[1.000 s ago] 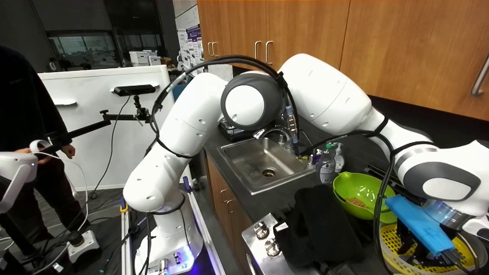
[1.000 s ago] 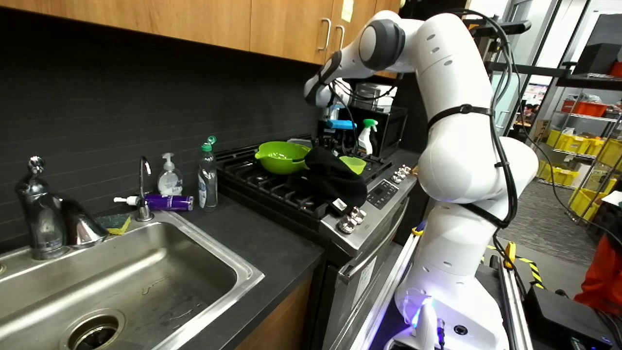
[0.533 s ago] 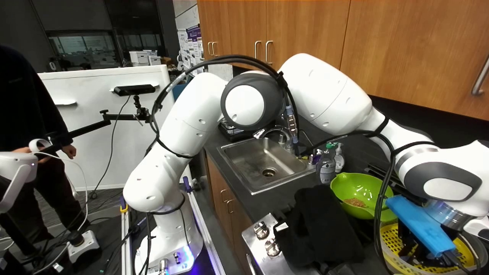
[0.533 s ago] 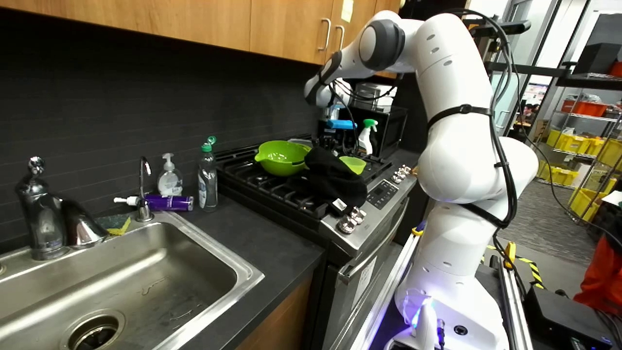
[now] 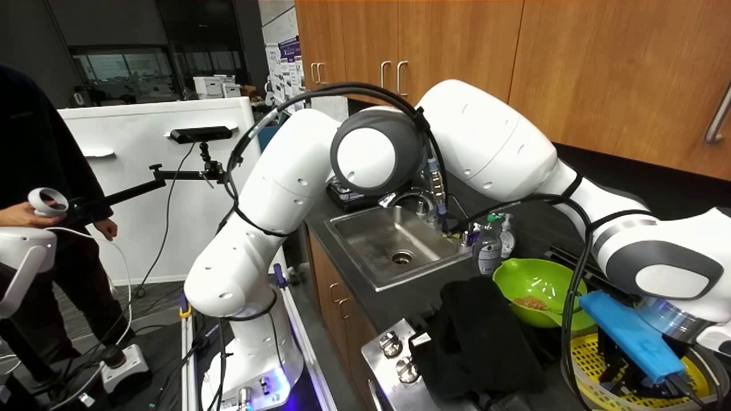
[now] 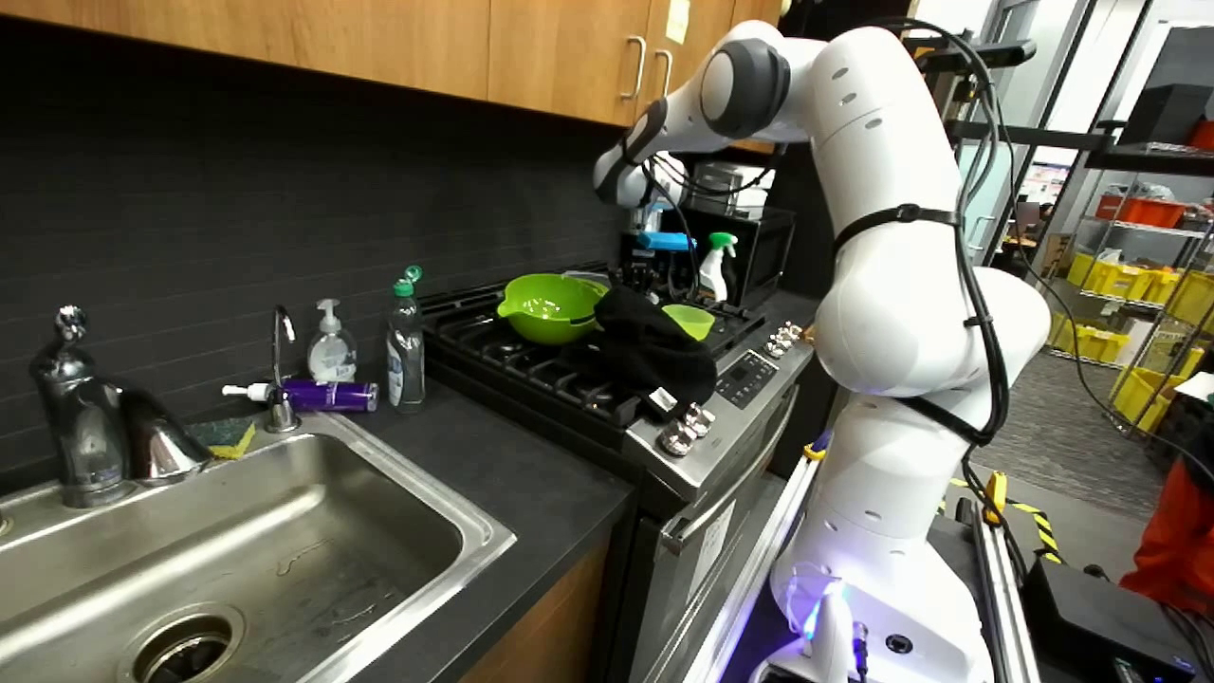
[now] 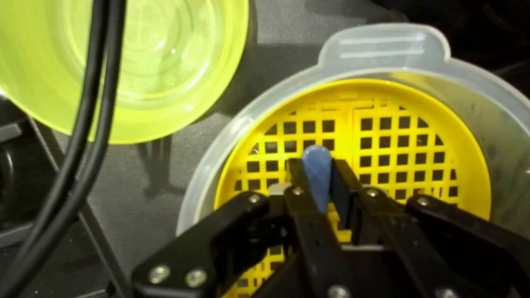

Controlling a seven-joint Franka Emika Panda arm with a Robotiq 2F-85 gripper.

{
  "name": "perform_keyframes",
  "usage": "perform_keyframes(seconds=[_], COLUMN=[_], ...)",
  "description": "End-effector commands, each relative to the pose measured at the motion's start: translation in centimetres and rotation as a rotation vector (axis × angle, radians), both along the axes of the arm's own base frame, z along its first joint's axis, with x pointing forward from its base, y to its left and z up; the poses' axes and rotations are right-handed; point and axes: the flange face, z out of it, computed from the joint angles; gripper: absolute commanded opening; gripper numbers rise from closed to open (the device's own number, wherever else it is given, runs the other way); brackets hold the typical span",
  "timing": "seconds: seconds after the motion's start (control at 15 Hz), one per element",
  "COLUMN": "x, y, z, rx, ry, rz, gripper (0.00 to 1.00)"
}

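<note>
Gripper (image 7: 318, 176), drawn nearly closed, pinches a round-ended, dull blue piece (image 7: 317, 163) over a yellow gridded disc (image 7: 470, 167).

Blue rnd-tipped obj. (image 7: 317, 163) in tool's (image 7: 318, 176) grip, over yellow basket (image 7: 470, 182)

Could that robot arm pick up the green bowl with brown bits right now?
Probably not as it stands: the gripper is pinching a blue piece at the yellow basket. The green bowl sits close by, though; with that piece let go, the gripper could likely reach it.
</note>
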Motion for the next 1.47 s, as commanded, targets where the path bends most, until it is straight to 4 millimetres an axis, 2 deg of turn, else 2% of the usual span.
perform_keyframes(seconds=[0.0,0.73,1.4], x=[0.0,-1.0,-4.4], y=[-0.6,-1.4,0.0], z=[2.3,8.8,19.1], rx=[-0.025,-0.095,-0.175], ry=[-0.025,-0.102,-0.136], rz=[-0.003,-0.009,0.051], gripper=[0.05,0.05,0.05])
